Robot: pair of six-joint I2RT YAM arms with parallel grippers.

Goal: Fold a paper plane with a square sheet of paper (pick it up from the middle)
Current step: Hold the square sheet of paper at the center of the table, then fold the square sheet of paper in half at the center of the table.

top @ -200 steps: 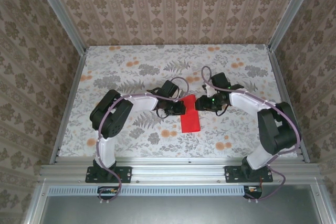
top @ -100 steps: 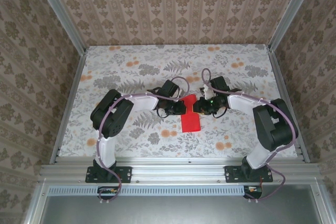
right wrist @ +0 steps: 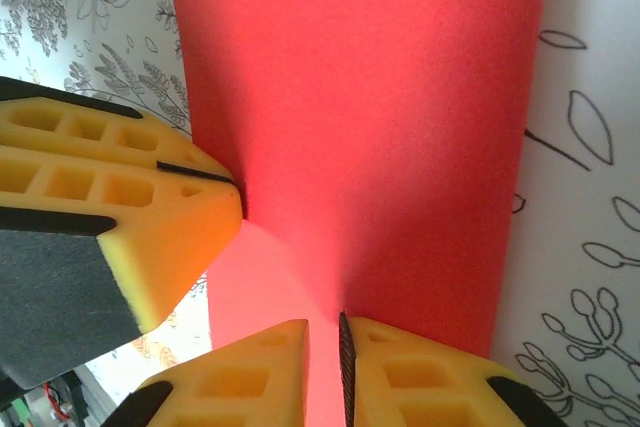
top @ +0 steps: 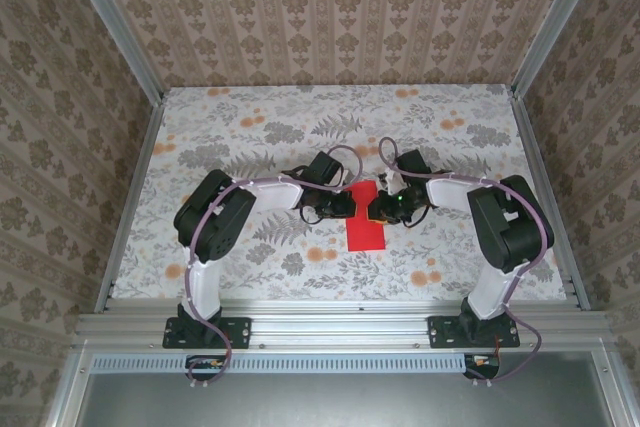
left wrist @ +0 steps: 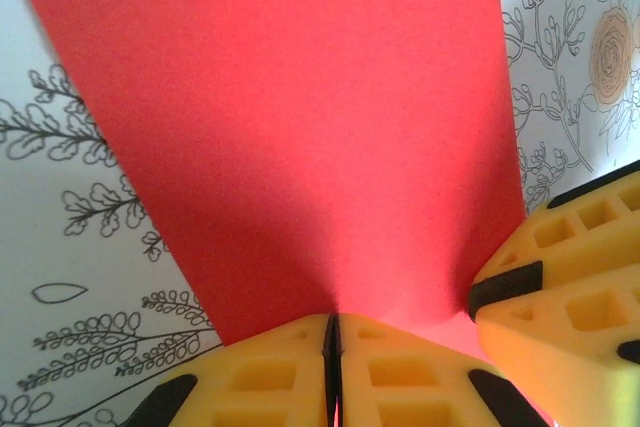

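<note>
Grip status: the left end effector (left wrist: 331, 322) has its yellow foam jaws pressed flat together, pinching a ridge of the thin bright red paper sheet (top: 366, 234) near its middle. The right end effector (right wrist: 322, 327) meets it from the opposite side. Its jaws stand almost together, and red paper fills the slim gap between them, so I judge that it does not yet grip the sheet. From overhead, the two end effectors face each other, just beside one another.

Location: the sheet lies at the centre of the flower-printed table (top: 250, 127), between the two arms, with its near part flat on the surface.

Step in hand, as judged: taking hold of the sheet at its middle so it can be raised for folding. To do this well, both grips should sit on one line across the paper, hold evenly and rise together. An unequal pull risks a tear or a skewed crease, and the near part should not be dragged sideways.

Condition of the sheet: plain, unmarked, matt red. From above it reads as a narrow rectangle rather than a square, which suggests it is gathered or doubled; I cannot tell which. Both wrist views show it drawn up into a soft, shadowed ridge at the pinch, with straight, clean side edges.
</note>
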